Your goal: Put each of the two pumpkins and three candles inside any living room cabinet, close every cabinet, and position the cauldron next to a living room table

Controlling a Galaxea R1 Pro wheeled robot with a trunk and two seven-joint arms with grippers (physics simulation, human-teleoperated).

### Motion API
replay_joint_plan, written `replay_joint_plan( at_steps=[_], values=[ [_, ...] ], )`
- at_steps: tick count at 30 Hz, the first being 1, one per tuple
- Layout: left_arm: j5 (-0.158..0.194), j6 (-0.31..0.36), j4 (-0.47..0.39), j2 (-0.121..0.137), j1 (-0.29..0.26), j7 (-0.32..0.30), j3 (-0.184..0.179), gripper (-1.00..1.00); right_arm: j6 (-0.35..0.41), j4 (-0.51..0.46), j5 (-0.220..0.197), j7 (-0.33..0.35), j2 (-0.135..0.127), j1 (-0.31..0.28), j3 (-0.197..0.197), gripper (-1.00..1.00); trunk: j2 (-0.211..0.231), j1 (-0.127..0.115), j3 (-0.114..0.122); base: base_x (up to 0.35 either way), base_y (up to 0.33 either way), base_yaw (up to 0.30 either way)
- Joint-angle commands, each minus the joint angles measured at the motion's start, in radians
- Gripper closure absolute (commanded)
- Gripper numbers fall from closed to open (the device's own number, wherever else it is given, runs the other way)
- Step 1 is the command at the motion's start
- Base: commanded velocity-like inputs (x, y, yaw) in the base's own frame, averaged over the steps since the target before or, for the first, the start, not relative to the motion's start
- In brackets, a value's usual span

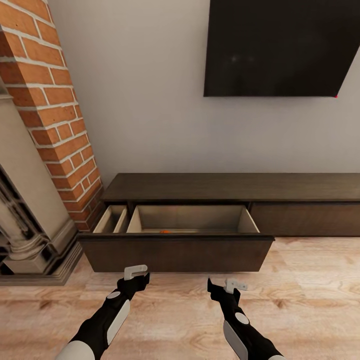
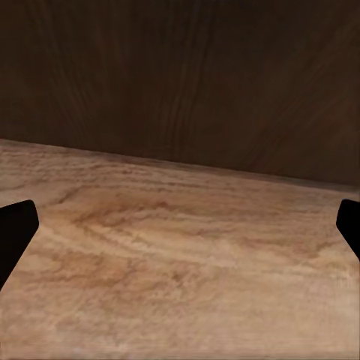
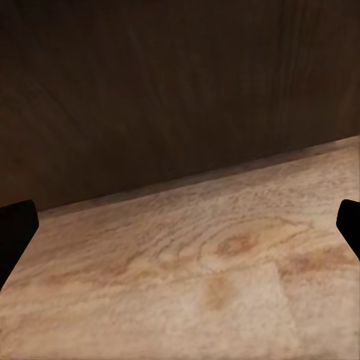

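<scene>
The cabinet's wide drawer is standing pulled out and gaping upward, offering open room from above. Its tall dark front panel is blocking any level approach from the floor side. A sliver of orange pumpkin is sitting just behind that panel. The brick chimney and stone fireplace surround are crowding the drawer's left end.

The long, low, dark brown wood cabinet stands against the wall, its wide drawer pulled out. A sliver of orange pumpkin shows inside. Both hands hover before the drawer front.
</scene>
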Motion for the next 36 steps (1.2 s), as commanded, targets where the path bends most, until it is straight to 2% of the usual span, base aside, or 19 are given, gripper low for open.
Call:
replay_joint_plan(
  at_steps=[1, 3, 7, 28, 36],
  values=[
    [0.002, 0.004, -0.002, 0.001, 0.000, 0.008, -0.005, -1.00, -0.005, 0.000, -0.011, -0.007, -0.001, -0.001, 0.008, -1.00, 0.000, 0.000, -0.001, 0.021, 0.000, 0.000],
    [-0.031, 0.004, -0.002, 0.000, 0.000, 0.009, -0.005, -1.00, -0.005, 0.000, -0.011, -0.007, -0.001, -0.001, 0.009, -1.00, 0.000, 0.000, -0.001, 0.133, 0.044, 0.000],
    [-0.061, 0.004, -0.002, -0.001, 0.000, 0.010, -0.004, -1.00, -0.005, 0.000, -0.011, -0.007, -0.001, -0.001, 0.009, -1.00, 0.000, 0.000, -0.001, 0.238, 0.096, 0.000],
    [-0.067, 0.003, -0.001, -0.001, 0.000, 0.010, -0.004, -1.00, -0.006, 0.001, -0.015, -0.007, -0.001, -0.001, 0.008, -1.00, 0.000, 0.000, -0.001, 0.062, 0.018, 0.000],
    [-0.073, -0.006, 0.017, -0.001, 0.000, 0.010, -0.004, -1.00, -0.075, 0.003, -0.020, -0.007, -0.001, -0.001, 0.008, -1.00, 0.000, 0.000, -0.001, 0.000, 0.000, 0.000]
  ],
)
